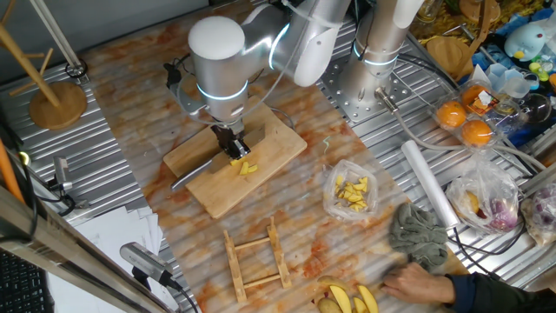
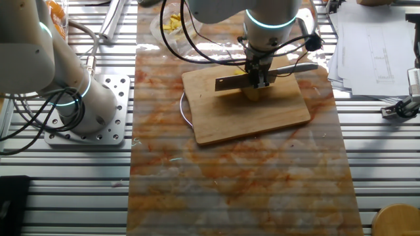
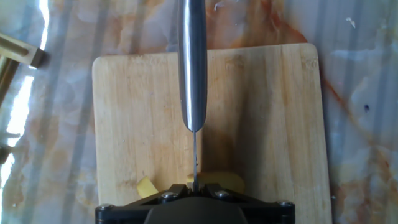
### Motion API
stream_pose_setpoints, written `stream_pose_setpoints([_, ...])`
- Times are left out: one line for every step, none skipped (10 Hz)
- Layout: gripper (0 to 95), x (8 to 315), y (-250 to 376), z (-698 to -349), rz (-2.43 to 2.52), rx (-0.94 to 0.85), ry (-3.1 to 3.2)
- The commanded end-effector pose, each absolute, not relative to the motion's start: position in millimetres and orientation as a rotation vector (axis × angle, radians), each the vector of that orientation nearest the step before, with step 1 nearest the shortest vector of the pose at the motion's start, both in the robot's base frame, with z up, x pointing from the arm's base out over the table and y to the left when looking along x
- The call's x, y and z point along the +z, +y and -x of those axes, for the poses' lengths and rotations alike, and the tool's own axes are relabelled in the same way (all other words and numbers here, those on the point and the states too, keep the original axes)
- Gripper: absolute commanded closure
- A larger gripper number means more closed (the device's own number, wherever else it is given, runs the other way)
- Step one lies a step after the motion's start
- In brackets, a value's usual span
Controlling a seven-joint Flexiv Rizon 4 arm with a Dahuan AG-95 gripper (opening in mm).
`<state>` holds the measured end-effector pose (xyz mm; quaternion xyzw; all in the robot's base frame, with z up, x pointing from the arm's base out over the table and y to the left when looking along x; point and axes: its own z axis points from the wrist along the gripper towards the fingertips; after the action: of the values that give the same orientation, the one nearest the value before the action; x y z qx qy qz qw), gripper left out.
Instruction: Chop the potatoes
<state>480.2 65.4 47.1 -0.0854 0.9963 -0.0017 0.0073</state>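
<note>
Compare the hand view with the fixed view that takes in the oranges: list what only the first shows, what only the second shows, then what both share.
Only the hand view: the knife seen along its spine from directly above, dividing the cutting board, with potato pieces at the bottom edge.

Only the fixed view: a plastic tub of yellow chunks, a wooden rack, oranges, a grey cloth, and a person's hand.

Both: the arm's gripper shut on the knife, the wooden board, yellow potato pieces and the marbled tabletop.
</note>
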Motion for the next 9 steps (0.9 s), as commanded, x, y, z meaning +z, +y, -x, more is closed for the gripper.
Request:
stream_pose_setpoints([95.0, 42, 66, -480, 0.260, -0.009, 3.122])
stream_pose_setpoints([95.0, 42, 66, -480, 0.254, -0.005, 3.123])
stream_pose_setpoints([95.0, 42, 66, -481, 0.253, -0.004, 3.123])
stream_pose_setpoints([95.0, 41, 65, -481, 0.257, -0.006, 3.122])
stream_pose_setpoints([95.0, 40, 65, -482, 0.257, -0.005, 3.121])
stream_pose_setpoints([95.0, 39, 65, -482, 0.253, -0.001, 3.120])
stream_pose_setpoints([95.0, 35, 64, -484, 0.250, -0.001, 3.120])
stream_pose_setpoints([95.0, 28, 62, -485, 0.253, -0.004, 3.117])
stream_pose_setpoints([95.0, 13, 60, -487, 0.250, 0.004, 3.103])
